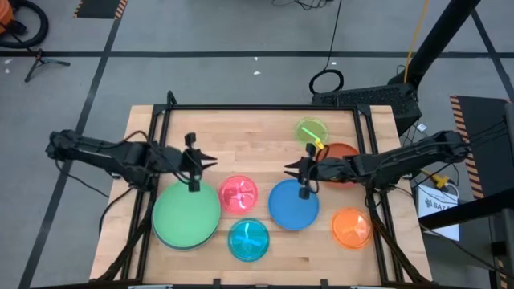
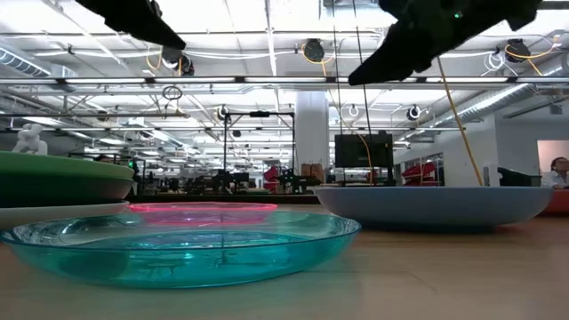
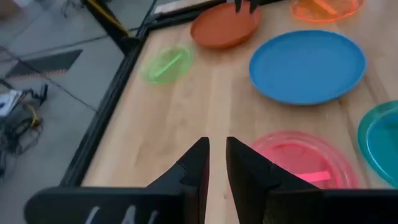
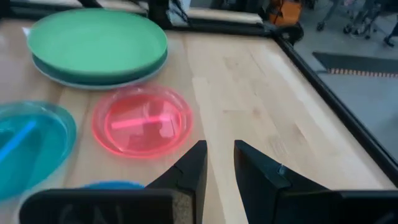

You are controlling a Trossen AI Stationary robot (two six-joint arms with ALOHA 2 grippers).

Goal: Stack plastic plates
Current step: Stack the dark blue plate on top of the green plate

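Tabletop (image 1: 265,128): pale wood, framed by black rails; 7 separate plate positions are counted in the high view.

Green stack (image 1: 186,213): a light green plate is seen on top at the front left; darker and paler rims show under it in the right wrist view (image 4: 99,43); the layers are also seen at the left edge of the low view (image 2: 62,182).

Pink plate (image 1: 238,193): small, translucent; lies just right of the green stack, apart from it.

Cyan plate (image 1: 248,239): small, translucent; lies at the front edge below the pink plate; fills the foreground of the low view (image 2: 187,244).

Blue plate (image 1: 293,204): medium; lies flat right of the pink plate, apart from it.

Red-orange plate (image 1: 344,154): lies at the right rear, partly covered by the right arm.

Lime plate (image 1: 312,130): small, translucent; lies at the rear, just beside the red-orange plate.

Orange plate (image 1: 351,227): small, translucent; lies at the front right, near the rail.

Left gripper (image 1: 210,161): held above the bare wood behind the green stack; fingers (image 3: 194,168) are set to a narrow gap; nothing is held.

Right gripper (image 1: 289,168): held above the rear edge of the blue plate; fingers (image 4: 189,171) are set to a narrow gap; nothing is held.
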